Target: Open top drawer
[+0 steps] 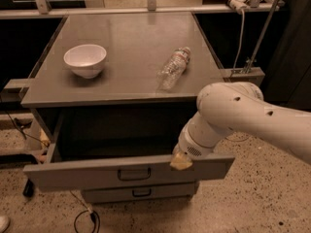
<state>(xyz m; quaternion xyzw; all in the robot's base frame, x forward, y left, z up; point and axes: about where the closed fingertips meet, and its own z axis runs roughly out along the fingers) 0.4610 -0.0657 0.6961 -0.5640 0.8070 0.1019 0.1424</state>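
Top drawer (87, 173) stands well out below worktop (131, 35) front edge. Hand (181, 162) at its front rim, rt of handle (133, 173); grip state: cannot tell.

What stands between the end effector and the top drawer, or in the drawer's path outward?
Nothing visible does. The end effector sits at the front rim of the top drawer, right of its handle. Only a cable lies on the floor below the drawer front.

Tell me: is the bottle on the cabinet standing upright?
No, the bottle lies on its side, while the gripper sits at the front edge of the open top drawer.
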